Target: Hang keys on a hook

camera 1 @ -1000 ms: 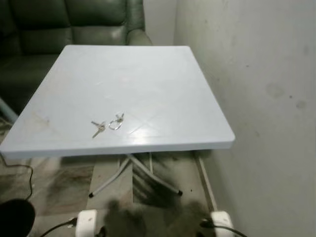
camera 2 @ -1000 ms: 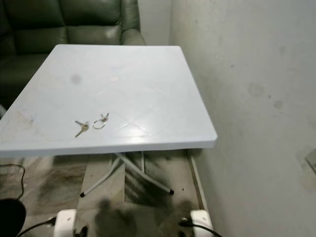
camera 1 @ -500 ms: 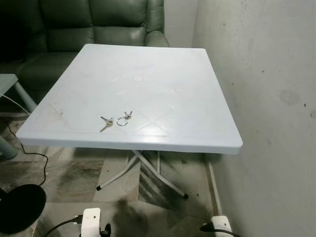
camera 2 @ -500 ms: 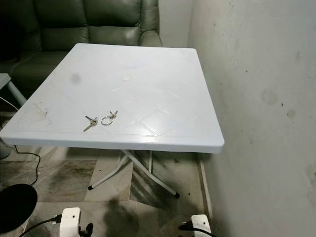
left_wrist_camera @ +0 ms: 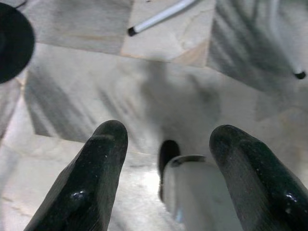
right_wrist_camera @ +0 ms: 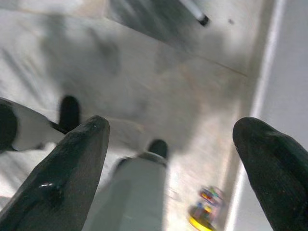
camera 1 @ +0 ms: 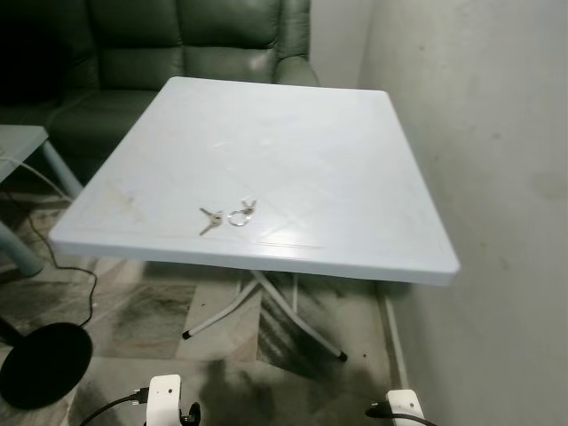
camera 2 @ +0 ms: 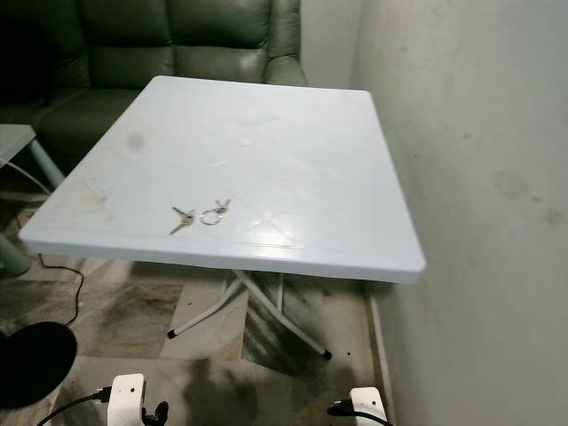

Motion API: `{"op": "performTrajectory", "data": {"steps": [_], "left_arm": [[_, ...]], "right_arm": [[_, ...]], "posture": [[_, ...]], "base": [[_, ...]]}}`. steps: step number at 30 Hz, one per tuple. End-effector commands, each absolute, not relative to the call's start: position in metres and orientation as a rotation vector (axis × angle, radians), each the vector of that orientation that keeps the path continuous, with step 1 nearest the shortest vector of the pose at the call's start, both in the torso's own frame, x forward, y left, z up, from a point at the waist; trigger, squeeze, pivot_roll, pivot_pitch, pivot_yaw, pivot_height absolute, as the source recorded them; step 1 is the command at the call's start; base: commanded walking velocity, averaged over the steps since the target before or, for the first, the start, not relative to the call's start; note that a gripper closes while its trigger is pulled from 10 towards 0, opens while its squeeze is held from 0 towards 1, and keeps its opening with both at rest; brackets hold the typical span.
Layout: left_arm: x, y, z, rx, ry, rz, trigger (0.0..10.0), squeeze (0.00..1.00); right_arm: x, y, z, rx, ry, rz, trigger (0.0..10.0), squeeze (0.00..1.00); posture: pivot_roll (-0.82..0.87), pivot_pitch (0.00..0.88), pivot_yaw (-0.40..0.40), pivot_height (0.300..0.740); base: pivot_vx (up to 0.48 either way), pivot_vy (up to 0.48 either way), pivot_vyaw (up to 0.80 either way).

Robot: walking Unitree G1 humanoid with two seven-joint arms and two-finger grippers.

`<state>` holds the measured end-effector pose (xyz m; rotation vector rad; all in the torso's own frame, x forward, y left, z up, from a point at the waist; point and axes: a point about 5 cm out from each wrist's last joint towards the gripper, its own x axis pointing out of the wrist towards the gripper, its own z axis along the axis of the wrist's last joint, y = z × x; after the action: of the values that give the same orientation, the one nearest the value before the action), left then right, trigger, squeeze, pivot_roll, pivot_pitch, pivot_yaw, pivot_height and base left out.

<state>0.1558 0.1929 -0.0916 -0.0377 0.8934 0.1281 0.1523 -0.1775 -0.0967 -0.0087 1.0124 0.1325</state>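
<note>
The left claw [left_wrist_camera: 166, 178] is seen hanging low over the marble floor [left_wrist_camera: 77, 96], its two black fingers [left_wrist_camera: 91, 183] spread wide with nothing held between them. The right claw [right_wrist_camera: 168, 168] is likewise held low over the floor, its fingers [right_wrist_camera: 67, 178] parted widely and empty.

Farther out, the keys [camera 1: 227, 217] are found lying flat on the white plastic desk [camera 1: 293, 133], toward its near edge and somewhat left of the middle. The bunch is stretched roughly along that near edge: a single key [camera 1: 209, 222] points down-left toward the edge, a round ring [camera 1: 237, 218] lies just beside it, and a smaller cluster of keys [camera 1: 248, 207] is turned up-right from the ring. The metal is seen as silvery with a brassy tint.

Bare desk surface is left all around the bunch. The desk's right edge is set near the pale wall [camera 1: 497, 133]; a dark green sofa [camera 1: 186, 40] stands beyond the far edge. A black round base [camera 1: 43, 366] and a cable [camera 1: 84, 297] lie on the floor at the left.
</note>
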Motion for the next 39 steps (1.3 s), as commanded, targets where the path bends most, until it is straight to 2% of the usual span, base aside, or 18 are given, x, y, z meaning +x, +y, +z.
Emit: {"op": "performTrajectory", "data": {"steps": [1,39], "left_arm": [[0.1564,0.1917,-0.0917,-0.049,0.895,0.124,10.0,0.00],[0.1550,0.1930,-0.0923,-0.051,0.902,0.134,10.0,0.00]], "right_arm": [[0.1479,-0.1792,-0.0982,-0.011,1.024,0.128,10.0,0.00],[0.1480,-0.1792,-0.0981,0.006,1.024,0.123,10.0,0.00]], "posture": [[-0.08,0.000,-0.016,0.740],[-0.08,0.000,-0.020,0.740]], "base": [[0.000,0.428,0.00],[0.000,0.470,0.00]]}}
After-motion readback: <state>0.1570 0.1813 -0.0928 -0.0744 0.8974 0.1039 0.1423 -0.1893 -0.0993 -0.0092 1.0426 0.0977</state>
